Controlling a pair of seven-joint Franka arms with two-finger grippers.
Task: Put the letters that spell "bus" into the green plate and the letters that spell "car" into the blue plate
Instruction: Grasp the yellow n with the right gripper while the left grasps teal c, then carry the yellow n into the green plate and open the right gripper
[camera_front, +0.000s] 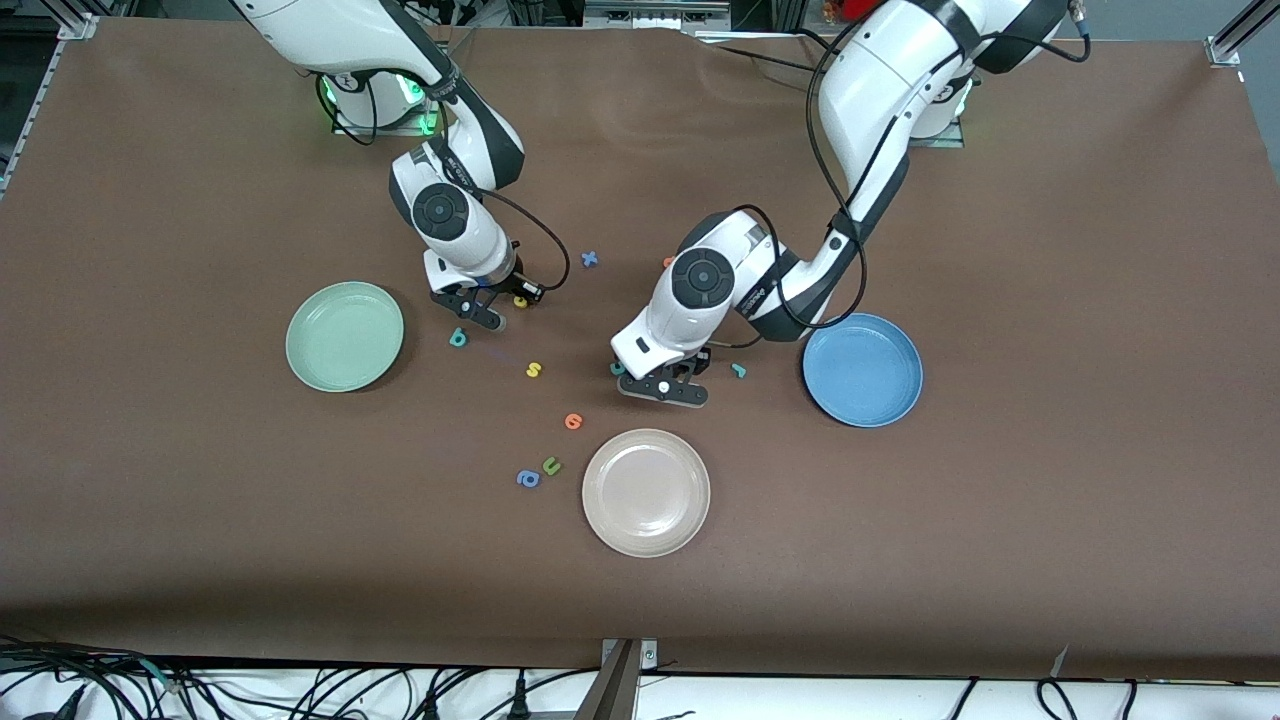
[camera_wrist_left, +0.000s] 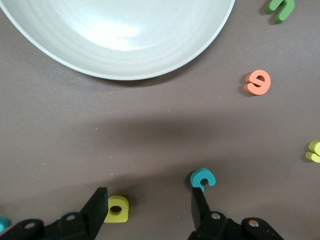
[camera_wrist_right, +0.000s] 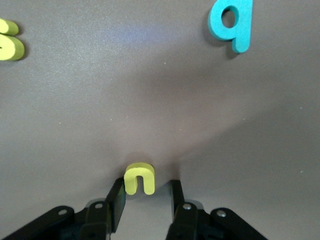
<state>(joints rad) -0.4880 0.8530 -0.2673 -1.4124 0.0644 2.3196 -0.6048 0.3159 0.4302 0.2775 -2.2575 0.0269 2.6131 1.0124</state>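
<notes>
My right gripper (camera_wrist_right: 146, 192) is low on the table beside the green plate (camera_front: 345, 336), open, with the yellow u (camera_wrist_right: 139, 179) between its fingertips. The u touches one finger and a gap shows at the other. The teal b (camera_wrist_right: 231, 22) and yellow s (camera_wrist_right: 9, 42) lie close by. My left gripper (camera_wrist_left: 150, 202) is down between the beige plate and the blue plate (camera_front: 862, 369), open. The yellow a (camera_wrist_left: 116, 209) lies below one finger and the teal c (camera_wrist_left: 202, 177) below the tip of the other. The teal r (camera_front: 739, 370) lies toward the blue plate.
A beige-white plate (camera_front: 646, 492) sits nearer the front camera than the left gripper. An orange letter (camera_front: 573, 421), a green u (camera_front: 551, 465) and a blue a (camera_front: 528, 479) lie beside it. A blue x (camera_front: 590, 259) lies nearer the robot bases.
</notes>
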